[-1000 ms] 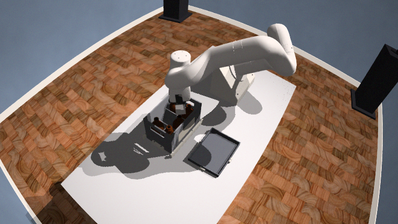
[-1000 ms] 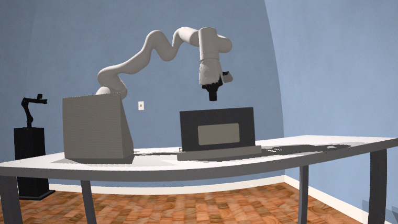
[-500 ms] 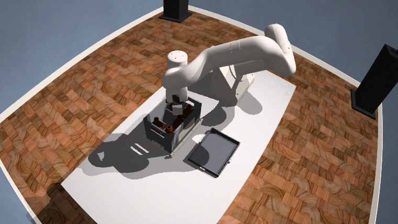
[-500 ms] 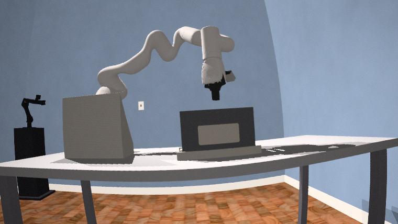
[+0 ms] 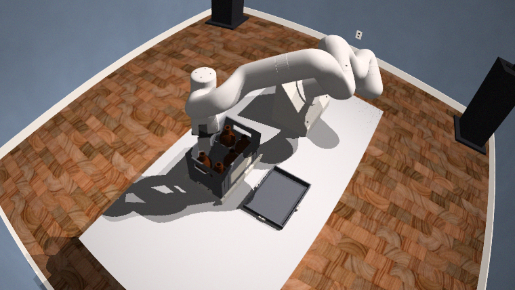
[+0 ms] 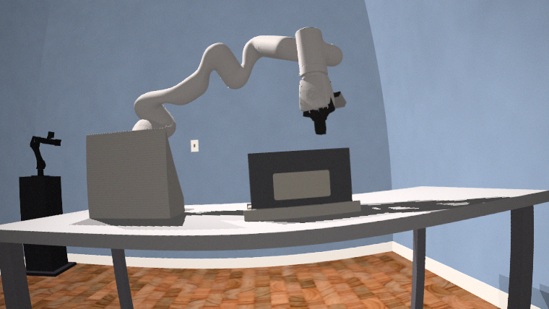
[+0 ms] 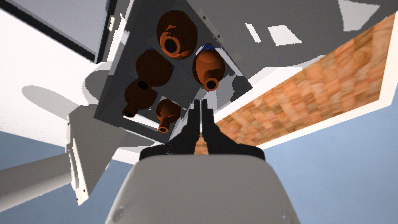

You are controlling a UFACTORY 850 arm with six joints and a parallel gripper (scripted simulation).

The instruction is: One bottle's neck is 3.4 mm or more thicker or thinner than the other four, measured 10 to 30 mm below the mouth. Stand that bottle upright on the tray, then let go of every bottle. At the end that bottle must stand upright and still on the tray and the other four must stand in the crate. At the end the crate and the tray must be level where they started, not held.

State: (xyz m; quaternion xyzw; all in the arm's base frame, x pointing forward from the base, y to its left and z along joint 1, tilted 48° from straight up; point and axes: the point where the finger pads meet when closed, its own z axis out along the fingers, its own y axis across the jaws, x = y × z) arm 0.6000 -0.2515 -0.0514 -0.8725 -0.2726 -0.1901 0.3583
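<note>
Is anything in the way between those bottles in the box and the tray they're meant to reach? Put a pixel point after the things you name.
Yes: the crate's (image 5: 207, 179) (image 6: 261, 184) tall side wall stands between the bottles (image 5: 227, 137) (image 7: 209, 67) and the tray (image 5: 307, 190) (image 7: 50, 32), whose raised rim must also be cleared.

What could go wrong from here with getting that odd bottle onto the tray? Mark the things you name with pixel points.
The gripper (image 5: 203, 152) (image 6: 320, 133) (image 7: 200, 107) is shut on nothing above the crate (image 5: 205, 179) (image 6: 261, 162) (image 7: 112, 107), so descending without opening could knock a bottle. The five bottles stand close together, so the fingers may bump a neighbour. Neck differences aren't obvious in these views, so it might choose the wrong one.
</note>
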